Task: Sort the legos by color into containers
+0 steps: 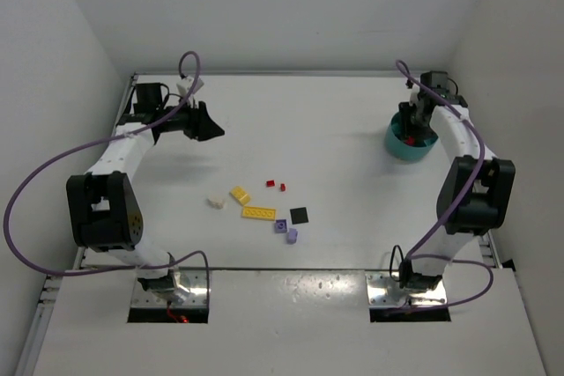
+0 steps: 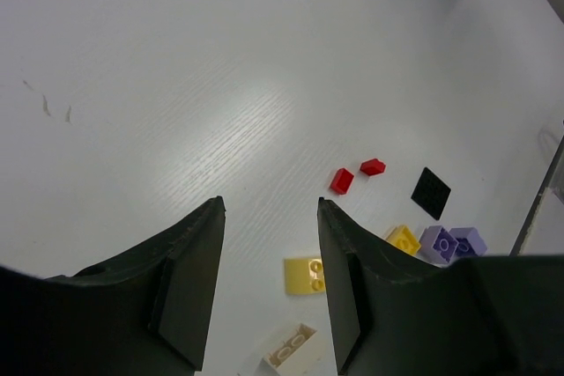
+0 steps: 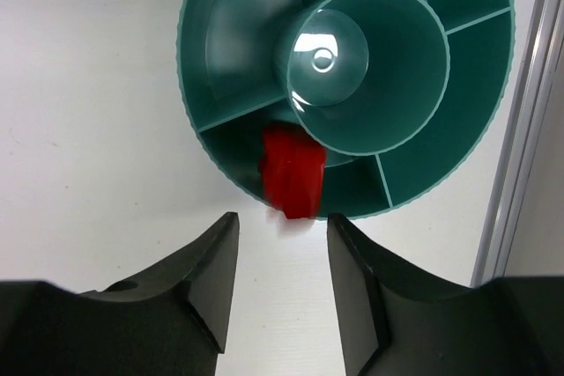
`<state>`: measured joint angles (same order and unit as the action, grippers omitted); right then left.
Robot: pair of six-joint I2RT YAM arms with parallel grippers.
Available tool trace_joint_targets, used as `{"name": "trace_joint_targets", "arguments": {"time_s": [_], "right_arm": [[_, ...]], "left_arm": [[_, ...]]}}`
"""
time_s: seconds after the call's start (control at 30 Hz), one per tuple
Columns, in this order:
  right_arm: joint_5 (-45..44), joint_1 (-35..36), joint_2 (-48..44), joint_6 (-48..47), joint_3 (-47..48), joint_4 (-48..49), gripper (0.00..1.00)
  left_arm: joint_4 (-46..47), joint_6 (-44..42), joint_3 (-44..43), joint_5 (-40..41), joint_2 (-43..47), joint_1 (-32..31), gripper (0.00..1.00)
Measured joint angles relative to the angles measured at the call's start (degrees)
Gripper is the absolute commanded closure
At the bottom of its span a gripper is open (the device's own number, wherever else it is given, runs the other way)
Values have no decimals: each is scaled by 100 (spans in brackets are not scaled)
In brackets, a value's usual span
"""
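White table [image 1: 335, 112]; right arm [image 1: 465, 151] outstretched, tool [image 3: 282, 226] above teal bowl [image 3: 480, 85].

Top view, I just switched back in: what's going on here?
The right gripper hangs over the teal bowl with its jaws open. A blurred red brick shows at the bowl's near compartment, apparently dropping in. The left gripper hovers open and empty over the table on the left side. The other legos lie loose mid-table, unsorted: two yellow, two red, two lavender, one black, one cream.
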<state>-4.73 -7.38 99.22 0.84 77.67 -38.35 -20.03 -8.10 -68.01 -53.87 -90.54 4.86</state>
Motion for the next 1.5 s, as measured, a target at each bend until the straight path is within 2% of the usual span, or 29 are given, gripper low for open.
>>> {"name": "trace_joint_targets", "arguments": {"time_s": [0.07, 0.2, 0.3, 0.43, 0.57, 0.7, 0.77, 0.87, 1.0, 1.17, 1.5], "right_arm": [[26, 0, -20, 7, 7, 2, 48], [114, 0, -195, 0, 7, -28, 48], [509, 9, -468, -105, 37, -151, 51], [1311, 39, -833, -350, 81, -328, 52], [1943, 101, -1001, -501, 0, -439, 53], [2251, 151, -1012, -568, -328, -505, 53], [2334, 155, -1012, -581, -422, -579, 53], [2385, 181, -1012, -584, -448, -588, 53], [2385, 201, -1012, -586, -448, -592, 54], [2382, 227, -1012, -586, -448, -601, 54], [2413, 227, -907, -599, -437, -699, 54]], "left_arm": [[4, 28, 4, 17, 0, 0, 48], [63, 13, 142, 61, 15, 0, 47], [-94, -267, 363, 74, 140, -7, 53], [-787, -1215, 411, 105, 409, -212, 62], [-1178, -1947, 684, 282, 625, -861, 66], [-1357, -2302, 1113, 800, 627, -1912, 71], [-1296, -2411, 1248, 1161, 568, -2448, 71], [-1080, -2509, 1351, 1456, 463, -2800, 71], [-726, -2756, 1364, 1611, 114, -2909, 63], [-297, -2909, 1364, 1869, -459, -3097, 59], [101, -2889, 1257, 2400, -999, -3425, 59]]}}
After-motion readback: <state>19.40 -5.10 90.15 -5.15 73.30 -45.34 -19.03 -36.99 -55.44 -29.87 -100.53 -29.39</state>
